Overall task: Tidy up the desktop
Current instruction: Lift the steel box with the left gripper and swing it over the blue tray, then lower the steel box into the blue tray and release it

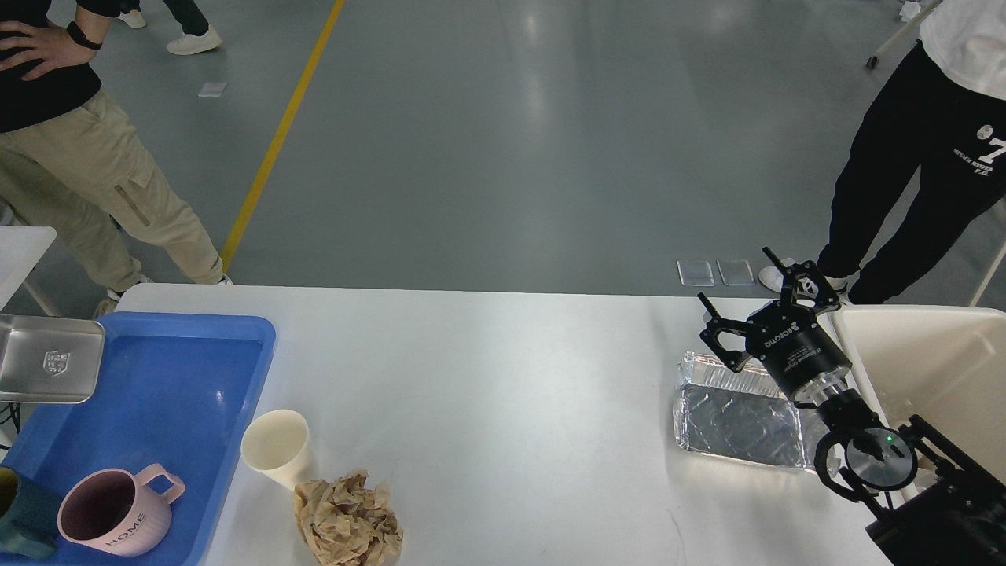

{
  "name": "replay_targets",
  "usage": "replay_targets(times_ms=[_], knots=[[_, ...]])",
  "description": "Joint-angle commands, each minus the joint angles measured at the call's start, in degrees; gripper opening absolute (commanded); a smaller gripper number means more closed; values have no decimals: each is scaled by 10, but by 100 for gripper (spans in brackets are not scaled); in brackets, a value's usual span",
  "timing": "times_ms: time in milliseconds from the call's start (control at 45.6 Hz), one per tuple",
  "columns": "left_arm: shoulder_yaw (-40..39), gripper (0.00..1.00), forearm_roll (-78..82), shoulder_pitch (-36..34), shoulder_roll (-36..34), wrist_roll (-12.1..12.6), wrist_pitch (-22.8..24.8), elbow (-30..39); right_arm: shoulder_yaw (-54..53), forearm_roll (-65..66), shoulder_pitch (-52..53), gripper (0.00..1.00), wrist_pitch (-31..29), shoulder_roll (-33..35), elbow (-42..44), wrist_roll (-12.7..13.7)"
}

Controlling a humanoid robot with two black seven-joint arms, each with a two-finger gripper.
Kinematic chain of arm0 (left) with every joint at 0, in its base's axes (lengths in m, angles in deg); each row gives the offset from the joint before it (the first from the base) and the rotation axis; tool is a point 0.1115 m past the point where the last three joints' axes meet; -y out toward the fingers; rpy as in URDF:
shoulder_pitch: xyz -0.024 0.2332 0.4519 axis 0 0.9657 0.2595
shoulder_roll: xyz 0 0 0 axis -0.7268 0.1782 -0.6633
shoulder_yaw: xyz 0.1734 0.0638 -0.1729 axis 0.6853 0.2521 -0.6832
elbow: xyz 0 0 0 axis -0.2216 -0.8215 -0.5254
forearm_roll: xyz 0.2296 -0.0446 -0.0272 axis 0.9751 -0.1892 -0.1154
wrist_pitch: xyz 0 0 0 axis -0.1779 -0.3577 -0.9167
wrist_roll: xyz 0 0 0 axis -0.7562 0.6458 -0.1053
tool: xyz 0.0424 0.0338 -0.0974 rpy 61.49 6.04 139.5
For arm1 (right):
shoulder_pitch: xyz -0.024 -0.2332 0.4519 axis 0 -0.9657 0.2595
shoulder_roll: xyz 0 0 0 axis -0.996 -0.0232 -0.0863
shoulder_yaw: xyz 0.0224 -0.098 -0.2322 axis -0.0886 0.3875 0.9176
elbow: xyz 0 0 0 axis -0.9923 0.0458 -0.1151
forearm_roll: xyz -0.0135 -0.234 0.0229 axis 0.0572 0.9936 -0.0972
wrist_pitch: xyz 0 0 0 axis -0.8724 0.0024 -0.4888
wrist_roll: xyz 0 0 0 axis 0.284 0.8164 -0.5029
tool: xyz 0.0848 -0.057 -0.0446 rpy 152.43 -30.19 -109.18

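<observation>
- My left gripper lies outside the picture; at the left edge only a steel tray (49,358) shows, its left part cut off, and what carries it I cannot see.
- My right arm (935,503) runs off the lower right corner.
- It covers the right end of the foil tray (735,415).
- The cream bin (927,354) is cut by the right edge.
- The desktop (503,393) and the crumpled brown paper (347,519) run off the bottom edge.
- A dark teal cup (17,525) at the lower left is mostly out of frame.
- The bystanders' upper bodies are cut off at the top corners.
</observation>
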Motion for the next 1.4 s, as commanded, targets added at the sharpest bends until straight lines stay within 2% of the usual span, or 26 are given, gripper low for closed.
replay_targets(times_ms=[0,241,526,614,680,724,943,1052,1206,1381], knots=[[42,4,0,-24,41,-1,-1,-29,1,0,-1,100,0,0,1,0],[65,4,2,-28,102,-2,-1,-57,1,0,-2,100,0,1,0,0],[102,6,0,-23,120,-9,-11,-56,1,0,-2,100,1,0,0,0],[103,15,-2,-24,120,-10,-10,-56,1,0,-2,100,1,1,0,0],[102,28,-4,-25,120,-10,-9,-54,1,0,-2,100,1,1,1,0],[100,40,-6,-26,120,-10,-9,-53,1,0,-1,100,1,0,1,0],[96,48,-8,-29,147,-19,1,-44,1,0,-3,100,1,1,4,0],[90,49,-9,-44,151,-34,37,-21,1,0,-4,100,1,1,4,0],[86,54,-9,-91,153,-34,75,4,1,0,-4,100,1,0,3,0],[60,61,-10,-120,138,-23,98,81,2,0,-5,100,0,1,5,0]])
